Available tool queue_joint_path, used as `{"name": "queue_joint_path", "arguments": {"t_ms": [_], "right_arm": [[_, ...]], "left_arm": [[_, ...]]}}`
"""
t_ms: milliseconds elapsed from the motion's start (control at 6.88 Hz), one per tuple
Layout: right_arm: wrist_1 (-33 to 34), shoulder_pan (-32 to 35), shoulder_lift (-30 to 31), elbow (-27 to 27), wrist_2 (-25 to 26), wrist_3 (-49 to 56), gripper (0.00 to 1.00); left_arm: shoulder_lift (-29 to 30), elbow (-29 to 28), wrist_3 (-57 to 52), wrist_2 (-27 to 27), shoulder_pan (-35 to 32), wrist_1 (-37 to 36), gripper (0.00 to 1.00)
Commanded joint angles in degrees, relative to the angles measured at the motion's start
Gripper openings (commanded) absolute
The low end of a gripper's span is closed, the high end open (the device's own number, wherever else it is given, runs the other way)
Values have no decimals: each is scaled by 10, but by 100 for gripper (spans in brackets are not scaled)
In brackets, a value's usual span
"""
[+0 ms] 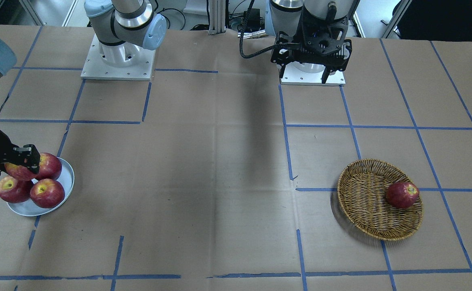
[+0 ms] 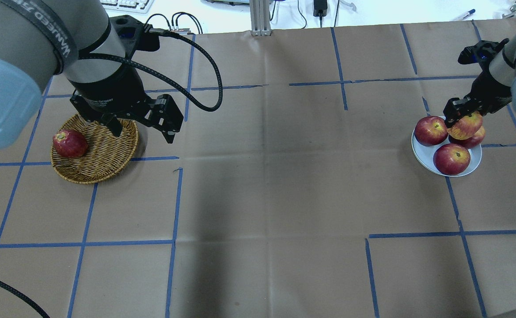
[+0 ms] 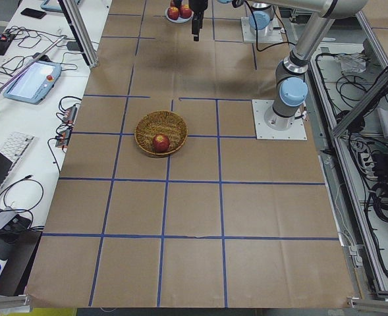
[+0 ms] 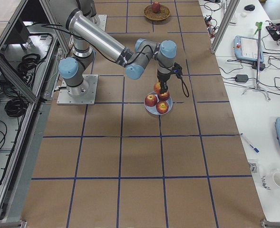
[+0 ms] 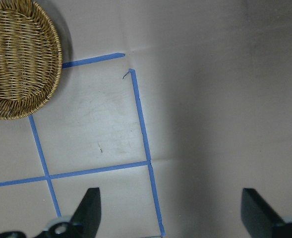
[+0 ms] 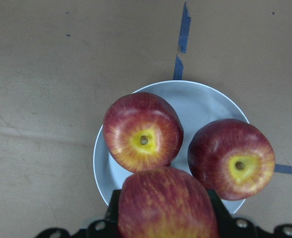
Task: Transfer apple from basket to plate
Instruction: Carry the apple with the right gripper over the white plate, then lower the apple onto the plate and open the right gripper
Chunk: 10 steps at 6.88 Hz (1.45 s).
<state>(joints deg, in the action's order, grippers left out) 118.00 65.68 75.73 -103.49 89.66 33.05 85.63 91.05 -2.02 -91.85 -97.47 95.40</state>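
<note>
My right gripper (image 2: pixel 457 115) is shut on the apple (image 2: pixel 466 126), red with a yellow-orange blush; it also shows in the right wrist view (image 6: pixel 165 206). I hold it just above the pale plate (image 2: pixel 420 151), over three deep-red apples (image 2: pixel 430 130) lying there. In the front view the gripper (image 1: pixel 22 159) holds the apple (image 1: pixel 17 171) at the plate's (image 1: pixel 68 180) far left side. My left gripper (image 2: pixel 142 130) is open and empty, hovering beside the wicker basket (image 2: pixel 103 152). The basket also shows in the left wrist view (image 5: pixel 22 59).
One darker all-red apple (image 2: pixel 69 143) lies in the basket (image 1: pixel 365 198), also seen in the front view (image 1: pixel 401 194). The table is brown paper with blue tape lines (image 2: pixel 176 198). The arm bases (image 1: pixel 116 60) stand at the robot's edge.
</note>
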Motion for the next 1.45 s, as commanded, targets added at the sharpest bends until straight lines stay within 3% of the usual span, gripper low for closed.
{"name": "queue_joint_path", "arguments": {"t_ms": [0,436,727,1164,1309], "right_arm": [[18,-5,-19,-3,1,11,60],[25,-10,-35,-3,1,13,63],[44,-10,-45,-2,3,15,98],[34,-2,-7,17,-3,10,100],[2,14,18,35,-5,9,100]], "left_arm": [[1,0,0,0,0,0,99],[1,0,0,0,0,0,99],[1,0,0,0,0,0,99],[1,0,0,0,0,0,99],[1,0,0,0,0,0,99]]}}
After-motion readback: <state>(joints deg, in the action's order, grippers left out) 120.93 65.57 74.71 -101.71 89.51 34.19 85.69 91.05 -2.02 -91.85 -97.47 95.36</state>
